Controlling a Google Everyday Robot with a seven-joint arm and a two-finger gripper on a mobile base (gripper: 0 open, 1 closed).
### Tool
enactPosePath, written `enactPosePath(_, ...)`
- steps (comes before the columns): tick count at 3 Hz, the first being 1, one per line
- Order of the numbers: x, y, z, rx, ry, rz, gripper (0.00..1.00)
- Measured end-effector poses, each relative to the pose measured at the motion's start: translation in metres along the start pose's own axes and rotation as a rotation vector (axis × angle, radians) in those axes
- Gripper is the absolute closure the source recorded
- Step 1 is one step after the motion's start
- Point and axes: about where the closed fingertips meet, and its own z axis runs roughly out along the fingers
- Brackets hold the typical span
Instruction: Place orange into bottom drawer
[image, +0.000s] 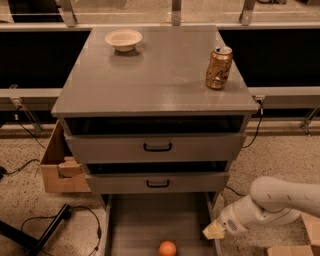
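Note:
The orange (167, 248) lies on the grey floor of the bottom drawer (135, 220), near its front end at the lower edge of the view. The drawer is pulled far out below the two upper drawers. My gripper (213, 231) is at the end of the white arm, just over the drawer's right wall, to the right of the orange and apart from it. It holds nothing.
A gold can (219, 67) and a cream-white bowl (123, 39) stand on the cabinet top (155, 75). The two upper drawers (157, 147) stand slightly out. A cardboard box (57, 167) sits left of the cabinet; cables and a black bar lie on the floor.

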Motion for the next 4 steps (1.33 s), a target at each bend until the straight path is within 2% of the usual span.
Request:
enactPosePath(1,0.006,-0.002,-0.01,-0.015,0.121,0.021,0.92)
enactPosePath(2,0.008,-0.001,-0.01,-0.022,0.143,0.027,0.77)
enactPosePath(3,0.009,-0.004,-0.009,-0.027,0.136,0.043,0.54)
enactPosePath(4,0.019,0.013,-0.039,0.052,0.16,0.123,0.23)
